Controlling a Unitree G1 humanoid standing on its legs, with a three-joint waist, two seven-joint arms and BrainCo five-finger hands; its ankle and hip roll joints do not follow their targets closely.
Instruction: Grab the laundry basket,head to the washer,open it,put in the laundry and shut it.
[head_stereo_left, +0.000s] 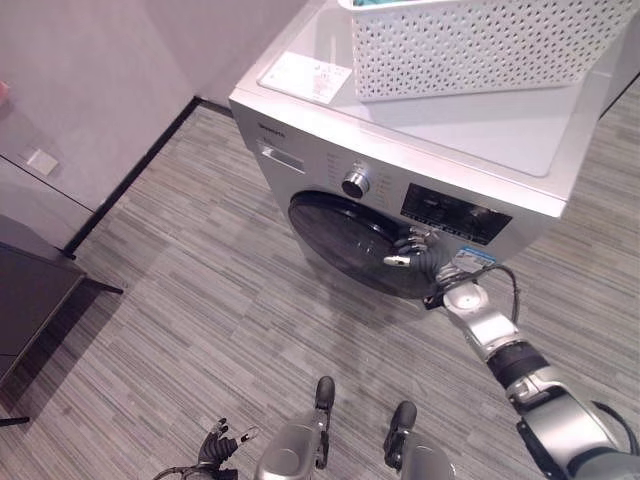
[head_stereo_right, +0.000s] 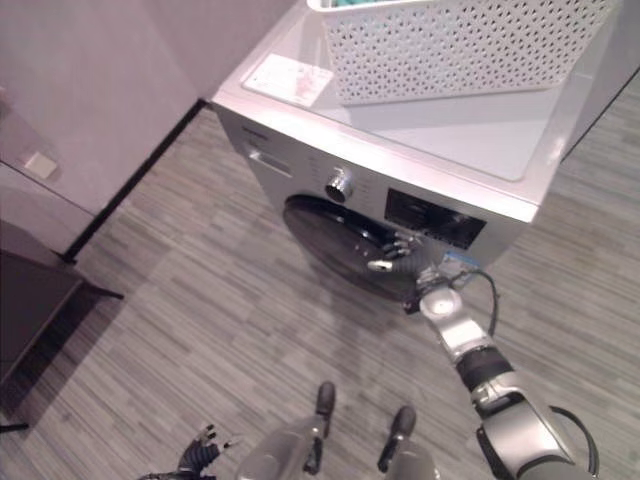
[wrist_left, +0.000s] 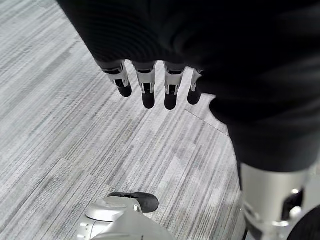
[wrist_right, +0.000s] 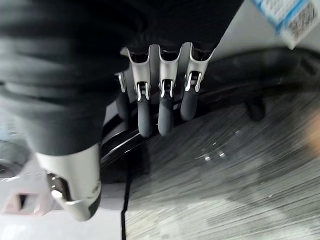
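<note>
The washer (head_stereo_left: 400, 190) stands square in front of the robot, silver-grey, and the white laundry basket (head_stereo_left: 470, 45) sits on its flat top, toward the back right corner. Something teal peeks over the basket's rim at the very top of the eye views. A white sheet of paper (head_stereo_left: 307, 77) lies on the washer's top just beside the basket, at its left edge.

Down at the front, the round dark door (head_stereo_left: 350, 235) looks closed against the washer's face, a silver dial (head_stereo_left: 355, 183) above it and a dark control panel (head_stereo_left: 455, 213) to the dial's right. The right hand (head_stereo_left: 418, 250) is up at the door's right edge, just below that panel. In the right wrist view the fingers (wrist_right: 165, 107) reach out nearly straight, tips at the door's dark rim, with nothing held in them; whether they touch the rim or sit just off it, I cannot tell.

The left hand (head_stereo_left: 217, 445) hangs low by the robot's side, above the striped grey floor (head_stereo_left: 200, 300). Its fingers (wrist_left: 147, 87) are relaxed and straight in the left wrist view, empty.

Off to the left, a dark cabinet (head_stereo_left: 25, 290) stands against the pale wall (head_stereo_left: 90, 90).
</note>
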